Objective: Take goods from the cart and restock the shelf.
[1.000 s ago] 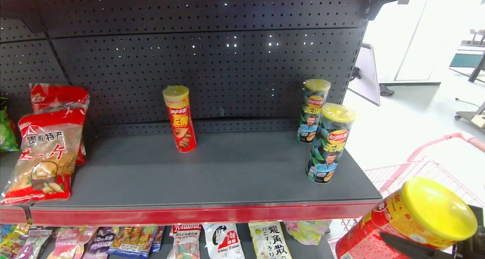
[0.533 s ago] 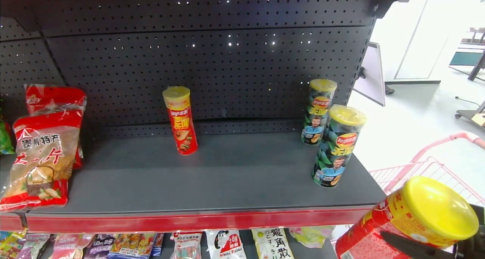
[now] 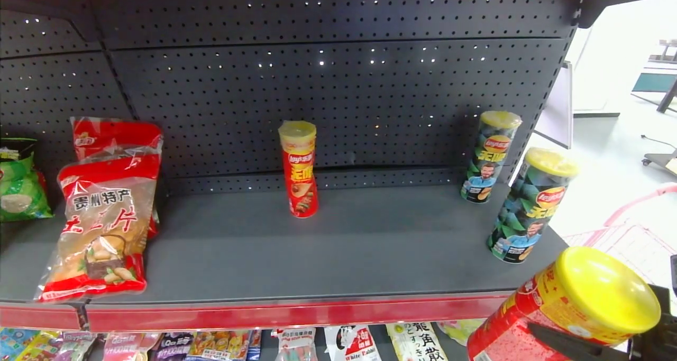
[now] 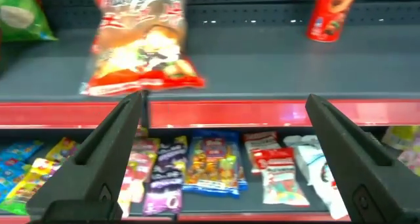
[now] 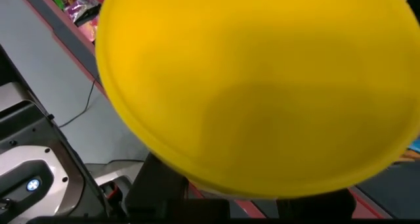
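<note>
A red chip can (image 3: 529, 318) with a yellow lid (image 3: 608, 289) hangs tilted at the lower right of the head view, below and in front of the shelf's right end. My right gripper (image 3: 560, 342) is shut on it, one dark finger lying along the can's side. In the right wrist view the yellow lid (image 5: 256, 86) is close up, with the gripper's dark body under it. My left gripper (image 4: 224, 99) is open with nothing between its fingers, and faces the shelf's red front edge (image 4: 223, 112). The grey shelf (image 3: 317, 250) holds one upright red can (image 3: 300, 168) near the back.
Two dark green cans (image 3: 489, 156) (image 3: 531, 205) stand at the shelf's right end. Red snack bags (image 3: 103, 218) and a green bag (image 3: 18, 178) lean at the left. Snack packs (image 3: 349, 342) lie on the shelf below. The pink cart (image 3: 634, 239) is at the right. The shelf's middle is bare.
The head camera has swung left, so the whole shelf has shifted right in the picture. The held red can stays at the lower right.
</note>
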{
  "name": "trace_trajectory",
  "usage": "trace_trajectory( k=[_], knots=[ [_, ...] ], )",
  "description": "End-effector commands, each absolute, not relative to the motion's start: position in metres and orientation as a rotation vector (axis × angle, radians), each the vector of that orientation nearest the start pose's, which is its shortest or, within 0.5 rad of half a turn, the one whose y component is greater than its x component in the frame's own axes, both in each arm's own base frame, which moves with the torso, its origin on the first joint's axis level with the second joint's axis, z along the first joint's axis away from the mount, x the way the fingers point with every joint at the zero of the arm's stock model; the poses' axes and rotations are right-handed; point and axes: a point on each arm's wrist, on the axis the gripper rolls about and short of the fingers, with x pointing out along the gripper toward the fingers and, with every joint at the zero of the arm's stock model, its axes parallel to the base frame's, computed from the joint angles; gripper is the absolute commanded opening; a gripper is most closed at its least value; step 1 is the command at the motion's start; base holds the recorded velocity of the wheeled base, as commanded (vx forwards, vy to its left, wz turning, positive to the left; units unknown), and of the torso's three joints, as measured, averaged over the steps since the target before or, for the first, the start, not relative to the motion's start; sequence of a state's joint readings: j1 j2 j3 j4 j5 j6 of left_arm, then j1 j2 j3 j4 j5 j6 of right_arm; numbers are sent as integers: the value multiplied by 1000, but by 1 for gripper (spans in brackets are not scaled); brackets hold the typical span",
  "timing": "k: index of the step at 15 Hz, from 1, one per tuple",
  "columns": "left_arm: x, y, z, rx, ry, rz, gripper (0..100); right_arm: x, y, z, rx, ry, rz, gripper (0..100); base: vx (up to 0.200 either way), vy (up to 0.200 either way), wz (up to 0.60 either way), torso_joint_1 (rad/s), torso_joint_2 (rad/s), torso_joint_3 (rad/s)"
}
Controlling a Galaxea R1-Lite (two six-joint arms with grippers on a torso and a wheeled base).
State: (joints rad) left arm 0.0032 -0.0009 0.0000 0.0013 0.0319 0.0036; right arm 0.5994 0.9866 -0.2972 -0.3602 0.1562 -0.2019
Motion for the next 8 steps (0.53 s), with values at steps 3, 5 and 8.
trace_trajectory(
  k=[3,5,8],
  knots=[
    [-23,1,75,3,2,37,100,92,67,164,-265,253,781,0,0,200,0,2,4,2],
    [-23,1,75,3,2,35,100,91,66,164,-265,252,778,0,0,0,0,0,0,0],
    [-23,1,75,5,2,35,100,91,66,164,-264,247,776,0,0,0,0,0,0,0]
  ],
)
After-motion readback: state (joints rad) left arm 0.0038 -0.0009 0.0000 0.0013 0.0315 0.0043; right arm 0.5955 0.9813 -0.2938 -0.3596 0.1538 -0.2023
